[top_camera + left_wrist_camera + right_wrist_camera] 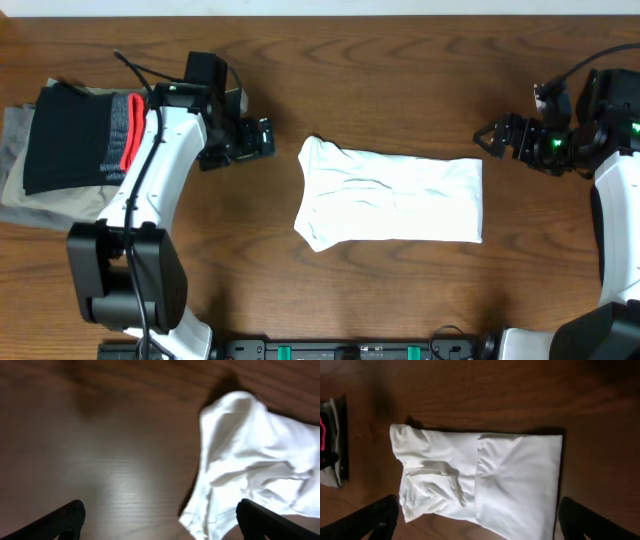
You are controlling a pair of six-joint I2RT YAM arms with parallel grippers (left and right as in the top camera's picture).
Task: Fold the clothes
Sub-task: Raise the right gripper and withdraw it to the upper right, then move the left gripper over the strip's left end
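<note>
The clothes, a white T-shirt (pixel 390 195), lie folded into a wide rectangle in the middle of the table, with a rumpled left end. My left gripper (pixel 262 138) hovers open just left of the shirt's upper left corner. In the left wrist view the shirt (pixel 250 460) fills the right side and the left gripper (pixel 160 515) holds nothing. My right gripper (pixel 490 140) stands open off the shirt's upper right corner. The right wrist view looks down on the whole shirt (pixel 485 480), and the right gripper (pixel 479 506) has its fingers spread wide and empty.
A stack of garments sits at the far left: a black one with a red and grey band (pixel 70 135) on top of olive-grey ones (pixel 25 190). That stack (pixel 330 440) also shows at the left edge of the right wrist view. Bare wood surrounds the shirt.
</note>
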